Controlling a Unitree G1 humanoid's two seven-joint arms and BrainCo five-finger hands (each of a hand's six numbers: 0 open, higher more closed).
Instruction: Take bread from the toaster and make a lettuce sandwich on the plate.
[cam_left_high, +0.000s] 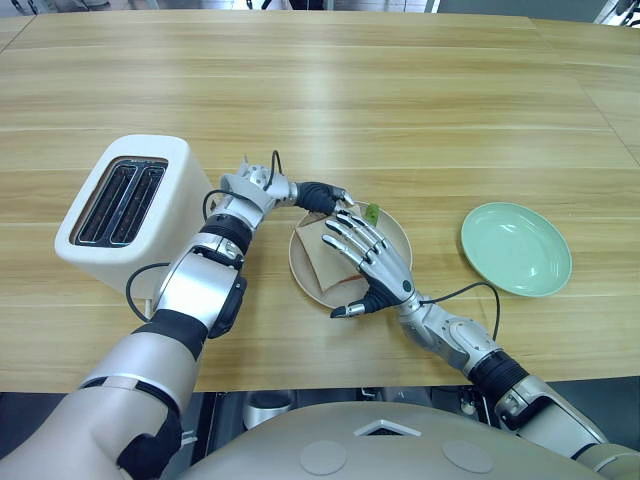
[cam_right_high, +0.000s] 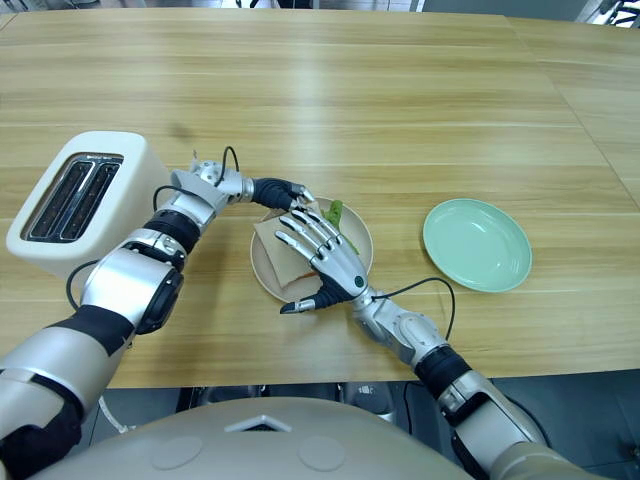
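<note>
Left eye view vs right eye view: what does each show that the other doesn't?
Left eye view: wider bare table left of the toaster; lettuce is a small tip past the right hand. Right eye view: a longer lettuce leaf, more table right of the green plate. Both: bread on the beige plate under the open right hand, left hand at the plate's far rim.

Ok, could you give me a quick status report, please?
Right hand open over bread on plate. Left hand at plate's far-left rim. Lettuce at plate's far rim. Green plate to the right, out of the way.
</note>
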